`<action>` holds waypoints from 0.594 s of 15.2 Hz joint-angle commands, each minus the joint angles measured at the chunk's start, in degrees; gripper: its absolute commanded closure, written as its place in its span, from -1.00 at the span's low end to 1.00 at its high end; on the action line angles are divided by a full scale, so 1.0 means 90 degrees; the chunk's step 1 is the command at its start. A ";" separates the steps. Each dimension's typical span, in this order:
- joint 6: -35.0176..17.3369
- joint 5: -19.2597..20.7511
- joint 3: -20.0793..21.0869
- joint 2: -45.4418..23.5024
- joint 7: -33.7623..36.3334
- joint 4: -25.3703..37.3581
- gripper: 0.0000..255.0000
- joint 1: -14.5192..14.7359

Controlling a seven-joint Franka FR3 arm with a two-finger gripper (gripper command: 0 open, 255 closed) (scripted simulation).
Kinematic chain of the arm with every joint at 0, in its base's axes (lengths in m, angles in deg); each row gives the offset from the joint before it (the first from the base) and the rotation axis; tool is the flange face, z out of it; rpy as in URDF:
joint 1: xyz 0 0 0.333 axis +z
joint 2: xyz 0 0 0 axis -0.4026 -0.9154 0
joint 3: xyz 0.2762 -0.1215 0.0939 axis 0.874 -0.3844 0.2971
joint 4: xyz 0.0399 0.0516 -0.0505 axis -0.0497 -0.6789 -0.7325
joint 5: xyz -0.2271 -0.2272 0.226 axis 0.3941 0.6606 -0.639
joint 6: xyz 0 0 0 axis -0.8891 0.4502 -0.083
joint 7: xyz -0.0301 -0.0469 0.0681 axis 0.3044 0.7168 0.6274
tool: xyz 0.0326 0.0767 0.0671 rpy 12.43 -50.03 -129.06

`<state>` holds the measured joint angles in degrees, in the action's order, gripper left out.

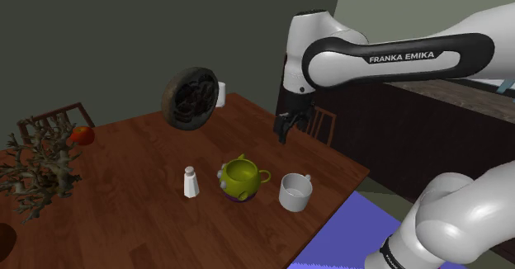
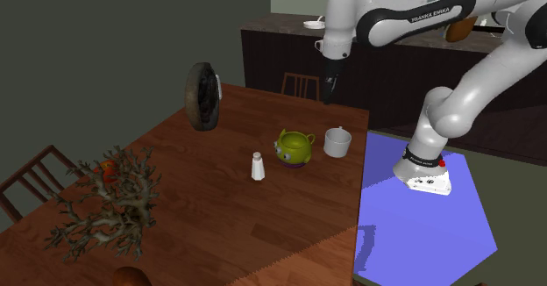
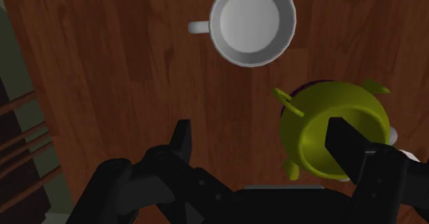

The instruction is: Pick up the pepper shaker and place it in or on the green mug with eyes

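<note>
The pepper shaker [image 1: 191, 181] [image 2: 258, 166] is small and white and stands upright on the brown wooden table [image 1: 124, 210]. Just beside it, toward the shoulder view's right, sits the green mug with eyes [image 1: 241, 179] [image 2: 294, 147] [image 3: 309, 119], its mouth facing up. My gripper [image 1: 283, 131] [image 2: 328, 96] [image 3: 262, 139] hangs well above the table, beyond the mugs near the far edge. Its fingers stand apart with nothing between them. In the wrist view one finger overlaps the green mug's rim.
A white mug [image 1: 295, 192] [image 2: 337, 141] [image 3: 253, 20] stands next to the green one near the table edge. A dark wheel-shaped object [image 1: 191, 97] stands upright at the back. A branching ornament [image 1: 37, 164] and a red fruit [image 1: 81, 134] occupy the shoulder view's left. A chair [image 2: 300, 84] stands behind the table.
</note>
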<state>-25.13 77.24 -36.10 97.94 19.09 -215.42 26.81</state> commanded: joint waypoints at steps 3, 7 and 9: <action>-0.0391 0.0072 0.0409 -0.0794 0.0479 0.0438 -1.00 0.0086; -0.0707 0.0316 0.0764 -0.1668 0.0973 0.0994 -1.00 0.0162; -0.0822 0.0494 0.0920 -0.2128 0.1234 0.1319 -1.00 0.0216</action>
<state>-31.77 80.94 -28.70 80.85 28.71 -204.77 28.39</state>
